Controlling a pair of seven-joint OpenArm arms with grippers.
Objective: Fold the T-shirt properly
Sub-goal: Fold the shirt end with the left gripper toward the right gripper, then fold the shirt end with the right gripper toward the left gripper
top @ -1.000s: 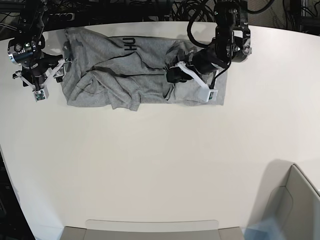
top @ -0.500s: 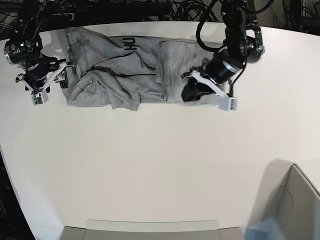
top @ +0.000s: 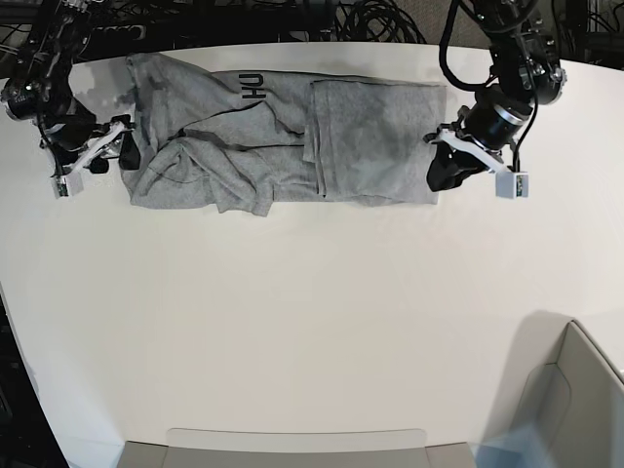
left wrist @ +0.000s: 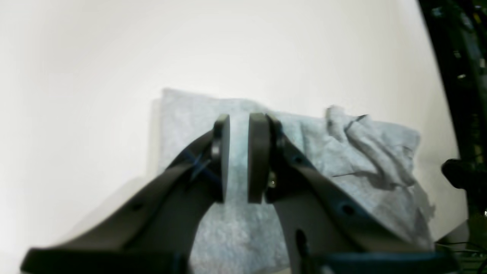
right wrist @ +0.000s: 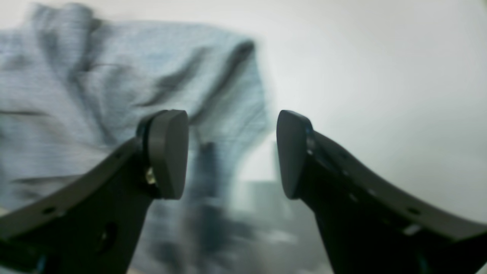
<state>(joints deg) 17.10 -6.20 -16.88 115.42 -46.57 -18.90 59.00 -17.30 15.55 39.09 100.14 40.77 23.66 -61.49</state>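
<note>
grey t-shirt point(top: 283, 141) lies crumpled along the table's point(top: 312, 322) far edge. left gripper point(top: 473, 175) has backed off its hem, fingers narrowly apart, empty. right gripper point(top: 93, 161) spread wide, empty.

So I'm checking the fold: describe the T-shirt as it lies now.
The T-shirt is heather grey, soft knit, lying in a long band along the table's far edge. One end is folded over flat and smooth; the rest is bunched and creased, with black lettering showing near the top edge. Nothing visibly grips it.
</note>
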